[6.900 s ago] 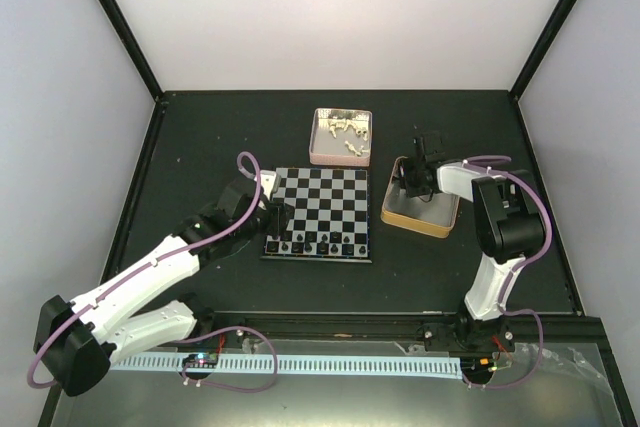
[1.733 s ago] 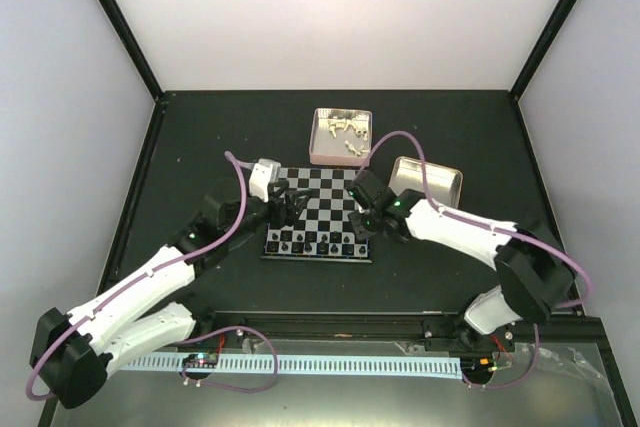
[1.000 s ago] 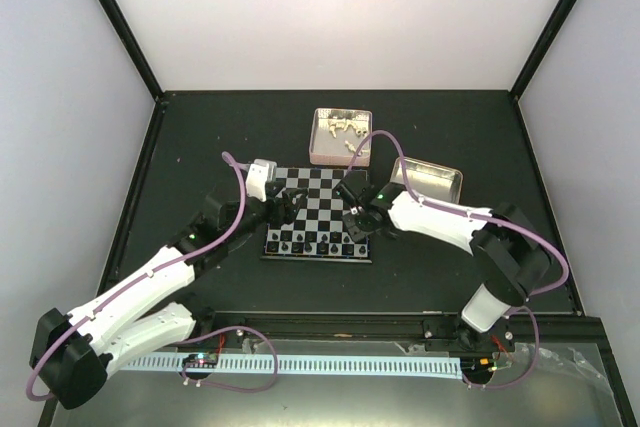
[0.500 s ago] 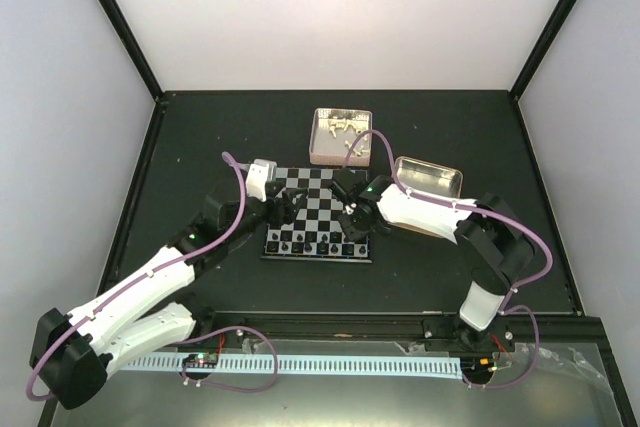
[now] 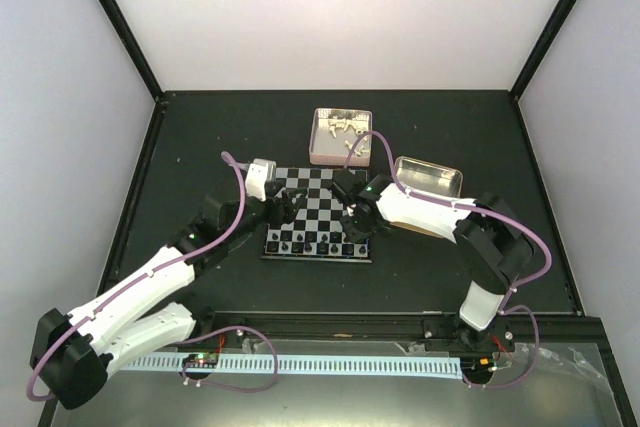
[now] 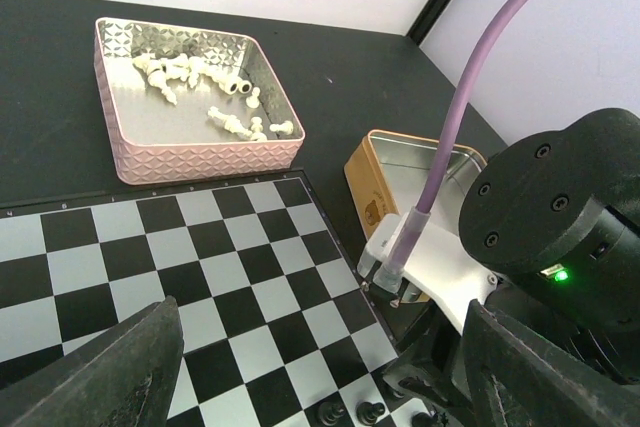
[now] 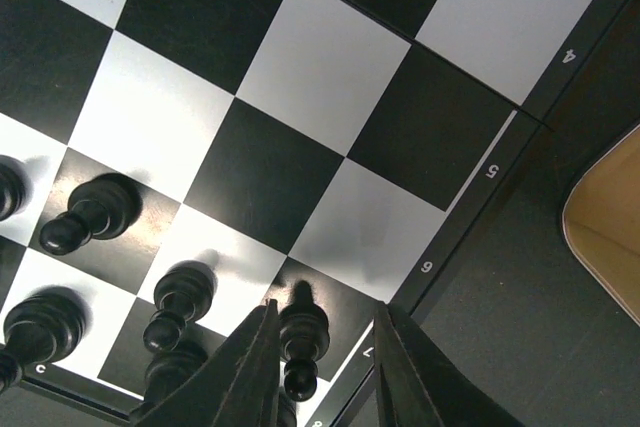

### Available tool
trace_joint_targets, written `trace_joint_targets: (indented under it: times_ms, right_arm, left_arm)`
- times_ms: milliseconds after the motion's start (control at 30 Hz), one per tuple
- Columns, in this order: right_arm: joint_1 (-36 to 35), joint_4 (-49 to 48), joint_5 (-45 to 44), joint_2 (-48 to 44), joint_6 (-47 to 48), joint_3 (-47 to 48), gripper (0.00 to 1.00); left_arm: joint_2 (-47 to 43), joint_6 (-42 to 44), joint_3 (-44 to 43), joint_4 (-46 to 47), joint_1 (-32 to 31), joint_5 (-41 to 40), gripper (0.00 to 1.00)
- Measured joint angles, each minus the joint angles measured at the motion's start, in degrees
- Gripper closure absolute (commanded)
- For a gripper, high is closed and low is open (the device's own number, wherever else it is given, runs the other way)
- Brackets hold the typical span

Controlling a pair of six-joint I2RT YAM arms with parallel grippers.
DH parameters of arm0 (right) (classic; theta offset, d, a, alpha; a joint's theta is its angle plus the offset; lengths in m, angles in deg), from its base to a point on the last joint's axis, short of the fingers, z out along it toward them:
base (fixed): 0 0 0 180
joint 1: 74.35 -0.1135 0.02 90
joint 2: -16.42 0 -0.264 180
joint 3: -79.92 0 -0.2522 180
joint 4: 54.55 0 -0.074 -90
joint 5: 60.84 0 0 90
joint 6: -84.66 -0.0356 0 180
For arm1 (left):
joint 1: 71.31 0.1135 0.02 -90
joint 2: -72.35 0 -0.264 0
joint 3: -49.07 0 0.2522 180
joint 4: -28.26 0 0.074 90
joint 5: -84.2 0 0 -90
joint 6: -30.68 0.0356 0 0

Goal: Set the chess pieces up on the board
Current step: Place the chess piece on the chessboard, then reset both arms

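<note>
Looking at the top cam first: board (image 5: 318, 199) sits mid-table, black pieces (image 5: 318, 243) line its near rows, and the white pieces (image 5: 340, 130) are all in the pink tin (image 5: 338, 159) behind it.

Left wrist: left gripper (image 6: 320, 347) hangs wide open over the board w/ nothing in it.

Right wrist: right gripper (image 7: 325, 327) is partly open. A black pawn (image 7: 303, 337) stands btwn its fingers on an edge square, prob not clamped.

Risk imo: one finger's v close to it, so a crooked lift-off could knock it into the neighbouring pawns (image 7: 182, 299).
</note>
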Motion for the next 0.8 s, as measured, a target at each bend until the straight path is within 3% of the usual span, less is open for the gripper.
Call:
trace_joint_targets:
  times_ms: [133,267,500,800]
  right_arm:
    - [0.0,0.0,0.0,-0.1,-0.3,0.0,0.67]
    - [0.0,-0.2,-0.6,-2.0,-1.7,0.0,0.58]
    - [0.2,-3.1,-6.7,-14.6,-5.8,-1.8,0.37]
    - [1.7,-5.1,-18.7,-38.3,-9.4,-11.8,0.11]
  left_arm:
    - [0.0,0.0,0.0,0.0,0.0,-0.1,0.20]
    - [0.0,-0.2,0.0,-1.1,0.2,-0.9,0.02]
    - [-1.9,-0.9,-3.0,-10.5,0.3,-2.7,0.01]
    - [-13.4,1.0,-7.2,-22.4,0.4,-6.3,0.01]
